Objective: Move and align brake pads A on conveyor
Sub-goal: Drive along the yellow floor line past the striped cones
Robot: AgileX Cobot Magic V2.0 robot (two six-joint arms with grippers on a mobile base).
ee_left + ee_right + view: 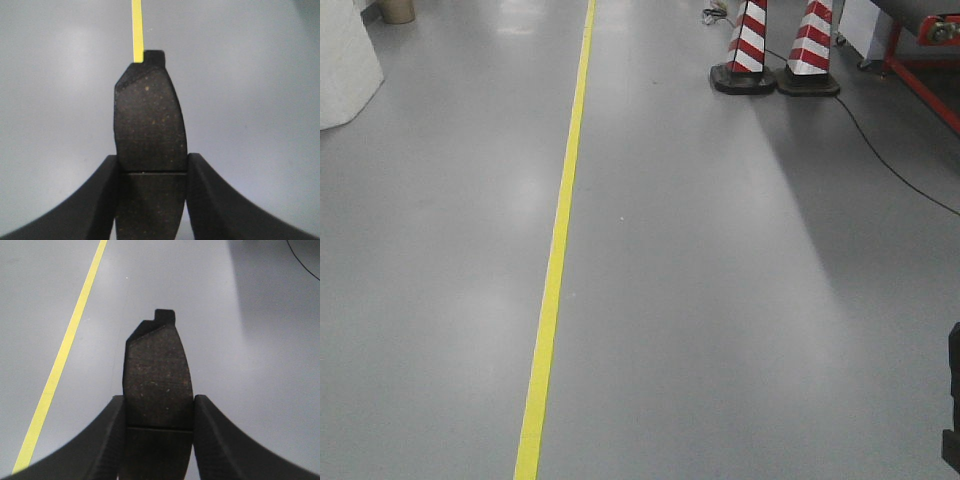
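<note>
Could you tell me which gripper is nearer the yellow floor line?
Left: the left gripper, holding a brake pad, lines up with the yellow line; the right gripper sits to its right.

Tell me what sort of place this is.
Probably a factory or workshop floor: a smooth grey floor with a painted yellow line, two red-and-white striped cones, and a red metal frame with a cable trailing past.

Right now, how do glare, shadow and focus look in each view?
Front view: soft glare patches on the floor, shadow right of the cones. Left wrist view: left pad nearly black, yellow line behind it soft. Right wrist view: right pad better lit, its speckle sharp, floor shadowed top right.
</note>
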